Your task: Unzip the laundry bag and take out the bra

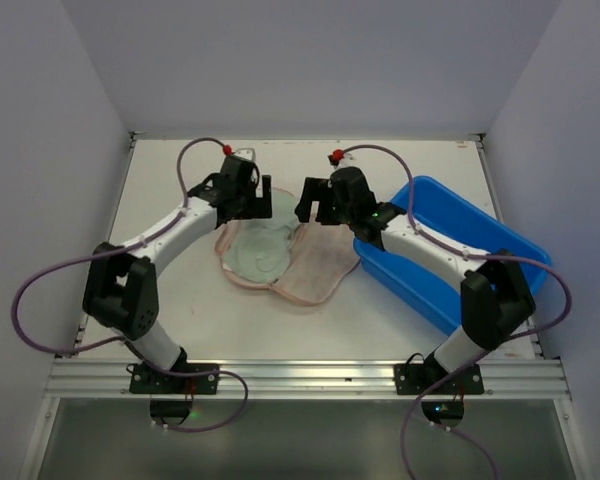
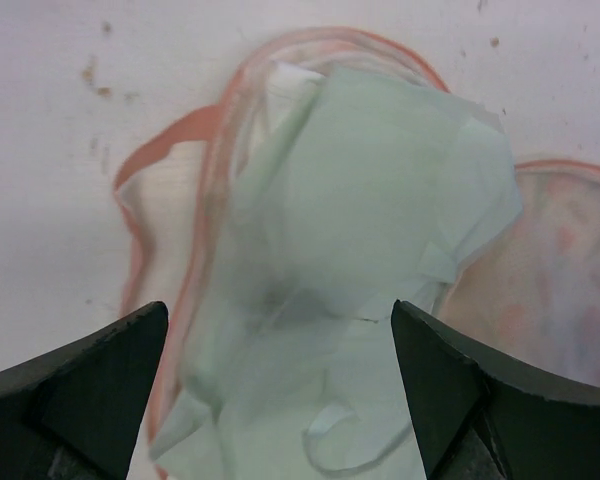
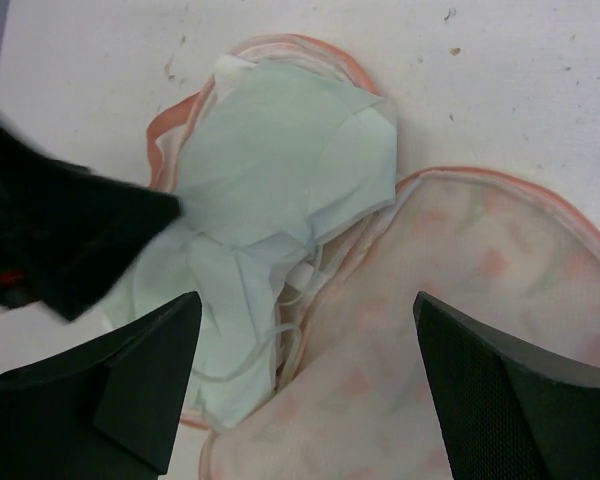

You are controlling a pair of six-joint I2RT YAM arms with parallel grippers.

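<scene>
Your left gripper (image 2: 278,318) and right gripper (image 3: 308,302) hover open over the unzipped laundry bag (image 3: 480,280); the bra (image 2: 380,180) lies exposed between the left fingers (image 2: 80,385), ready for lifting.

Top view: left arm (image 1: 235,185) and right arm (image 1: 345,200) cover the far edges of laundry bag (image 1: 315,272) and bra (image 1: 258,255). Left wrist view: bra runs off the near edge.

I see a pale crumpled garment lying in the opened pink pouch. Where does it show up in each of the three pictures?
Top external: the bra lies just left of centre, in the opened laundry bag's left half.
Left wrist: the bra fills the middle of the picture.
Right wrist: the bra sits upper left of centre.
Shared landmark: the laundry bag's pink flap, right of the bra in every view.
</scene>
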